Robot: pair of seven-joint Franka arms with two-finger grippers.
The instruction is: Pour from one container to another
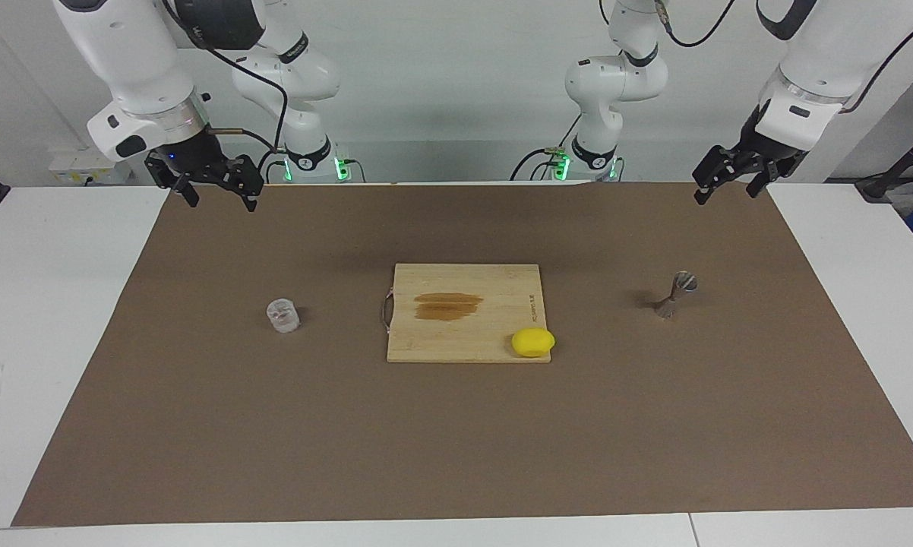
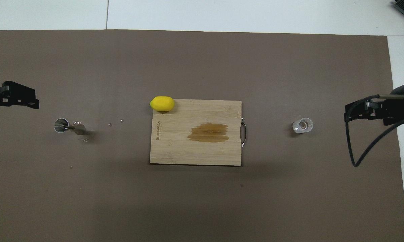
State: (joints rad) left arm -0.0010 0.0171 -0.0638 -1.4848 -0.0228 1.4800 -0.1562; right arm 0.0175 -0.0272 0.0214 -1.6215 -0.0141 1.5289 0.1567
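The small clear ribbed glass cup (image 1: 282,315) stands upright on the brown mat toward the right arm's end of the table; it also shows in the overhead view (image 2: 302,125). The silvery hourglass jigger (image 1: 677,295) stands on the mat toward the left arm's end, also seen from above (image 2: 67,127). My right gripper (image 1: 221,199) hangs open and empty in the air over the mat's right side. My left gripper (image 1: 726,194) hangs open and empty over the mat's left side. Neither touches anything.
A wooden cutting board (image 1: 441,342) with a brown stain lies at the mat's middle (image 2: 175,148). A yellow lemon (image 1: 533,342) sits on its corner farther from the robots, toward the jigger (image 2: 162,103). Tiny bits (image 2: 84,138) lie around the jigger.
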